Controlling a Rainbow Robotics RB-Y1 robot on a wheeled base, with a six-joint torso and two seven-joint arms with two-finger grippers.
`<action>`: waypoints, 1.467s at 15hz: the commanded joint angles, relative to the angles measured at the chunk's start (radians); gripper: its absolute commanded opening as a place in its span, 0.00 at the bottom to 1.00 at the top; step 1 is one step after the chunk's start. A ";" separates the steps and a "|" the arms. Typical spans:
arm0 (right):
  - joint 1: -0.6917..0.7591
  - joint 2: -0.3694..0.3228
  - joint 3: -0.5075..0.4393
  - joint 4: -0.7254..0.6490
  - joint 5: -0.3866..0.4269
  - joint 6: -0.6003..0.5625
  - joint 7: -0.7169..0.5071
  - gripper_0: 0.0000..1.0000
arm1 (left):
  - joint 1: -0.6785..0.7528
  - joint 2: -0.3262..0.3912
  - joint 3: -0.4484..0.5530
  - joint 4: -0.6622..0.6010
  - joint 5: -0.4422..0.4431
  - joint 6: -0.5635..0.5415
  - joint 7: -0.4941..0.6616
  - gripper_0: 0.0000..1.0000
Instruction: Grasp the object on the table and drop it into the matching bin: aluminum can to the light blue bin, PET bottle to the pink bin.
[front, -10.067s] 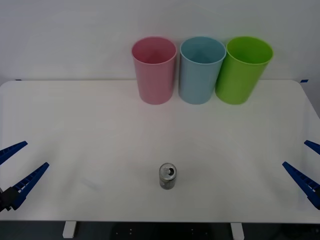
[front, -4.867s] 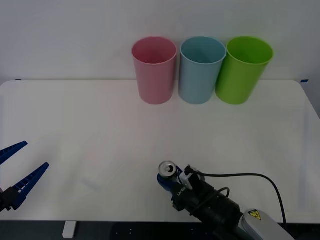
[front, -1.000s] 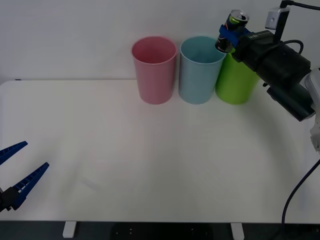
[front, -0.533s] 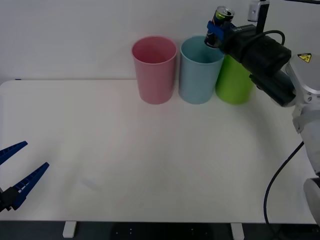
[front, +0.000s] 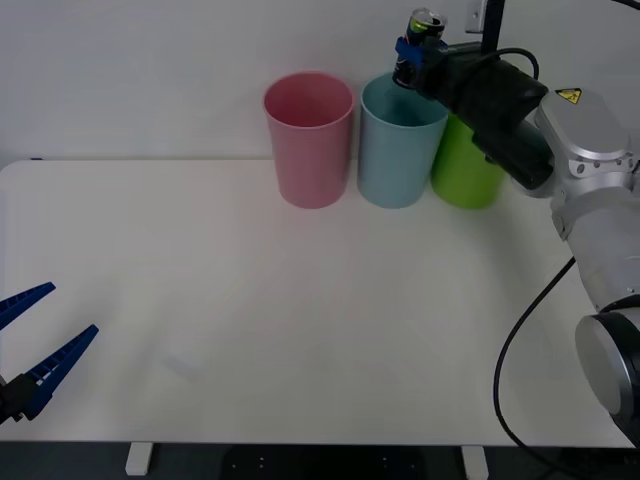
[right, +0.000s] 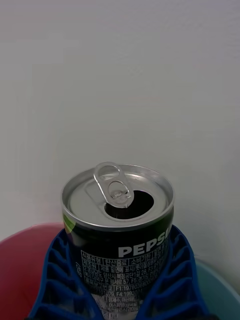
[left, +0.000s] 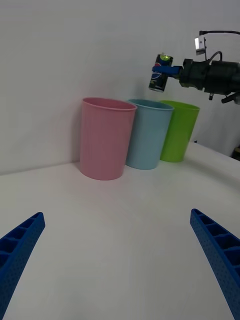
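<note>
Right gripper (front: 410, 52) holding aluminum can (front: 420, 35) above light blue bin (front: 400, 140)

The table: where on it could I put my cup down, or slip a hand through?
Nearly all of the table is bare, from the bins forward to the near edge. Only the back is crowded: pink bin, light blue bin and green bin stand close together, with the right pincer holding the can above. The left pincer waits open at the near left corner.

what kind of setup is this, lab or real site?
Likely a lab test bench: a plain white table against a bare wall, three colour-coded bins, pink bin, light blue bin and a green one, and a lone can.
</note>
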 joint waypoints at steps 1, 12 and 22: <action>-0.011 0.020 0.000 0.013 0.007 0.043 0.011 0.00 | 0.000 0.000 0.000 0.000 0.000 0.000 0.000 1.00; -0.009 0.023 0.006 0.011 0.010 0.043 0.065 1.00 | 0.000 0.000 0.000 0.000 0.000 0.000 0.000 1.00; 0.072 0.008 0.005 -0.089 -0.028 0.015 0.066 1.00 | 0.000 0.000 0.000 0.000 0.000 0.000 0.000 1.00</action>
